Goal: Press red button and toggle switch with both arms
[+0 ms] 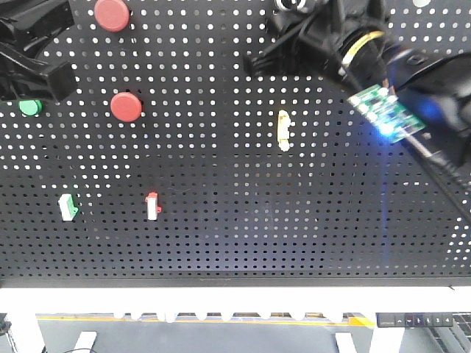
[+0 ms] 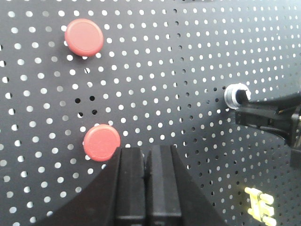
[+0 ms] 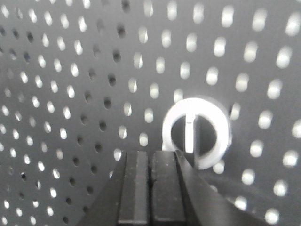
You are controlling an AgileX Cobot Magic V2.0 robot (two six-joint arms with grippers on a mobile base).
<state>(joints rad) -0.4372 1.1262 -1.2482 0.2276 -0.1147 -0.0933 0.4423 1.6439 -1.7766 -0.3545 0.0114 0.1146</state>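
Two red round buttons sit on the black pegboard. In the left wrist view they are the upper button and the lower button. My left gripper is shut and empty, its tip just right of the lower button and off it; it shows at top left in the front view. The silver toggle switch has my shut right gripper right beside it. I cannot tell whether they touch. In the front view the toggle is partly hidden.
A green button sits at the left. A yellow switch, a green-white switch and a red-white switch are lower on the board. A lit circuit board hangs on the right arm. A white frame edge runs below.
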